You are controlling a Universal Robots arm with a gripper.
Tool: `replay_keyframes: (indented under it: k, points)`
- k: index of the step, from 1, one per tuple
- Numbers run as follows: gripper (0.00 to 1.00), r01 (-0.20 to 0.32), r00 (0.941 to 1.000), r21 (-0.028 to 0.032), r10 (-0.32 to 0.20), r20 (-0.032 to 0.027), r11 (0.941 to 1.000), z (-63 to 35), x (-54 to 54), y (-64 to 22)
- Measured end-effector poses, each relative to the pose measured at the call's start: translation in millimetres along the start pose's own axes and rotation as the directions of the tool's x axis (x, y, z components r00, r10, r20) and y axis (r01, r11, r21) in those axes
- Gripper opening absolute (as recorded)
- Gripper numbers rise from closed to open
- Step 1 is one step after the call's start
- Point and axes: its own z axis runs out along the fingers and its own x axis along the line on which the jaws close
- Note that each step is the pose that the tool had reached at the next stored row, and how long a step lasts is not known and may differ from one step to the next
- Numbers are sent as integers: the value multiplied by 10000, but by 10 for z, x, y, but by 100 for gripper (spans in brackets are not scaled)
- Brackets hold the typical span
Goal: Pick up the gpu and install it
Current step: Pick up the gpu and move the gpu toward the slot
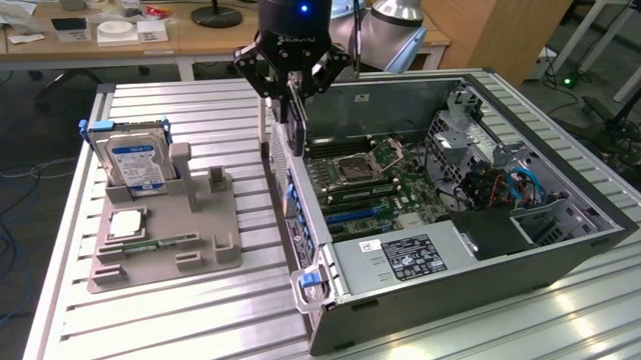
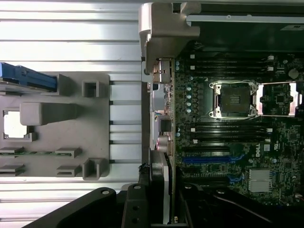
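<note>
One gpu (image 1: 293,129) clamped edge-on in the gripper (image 1: 291,91), just above the computer case (image 1: 501,264) wall — we judge it stiff, light, fragile; best held by the board edges.

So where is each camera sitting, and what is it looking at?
Exterior view: off the arm, high up, looking down slantwise at the open computer case and grey holder; the arm and its pincer gripping the gpu show.
Wrist view: on the wrist, looking straight down past the pincer onto the motherboard.
Both share: pincer, gpu, motherboard, holder.
</note>
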Motion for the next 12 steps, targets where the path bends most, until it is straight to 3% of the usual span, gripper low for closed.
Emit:
replay_keyframes:
  k: [12]
  points:
    - [28, 0, 10000, 0, 0, 0, 10000, 6, -277, 6]
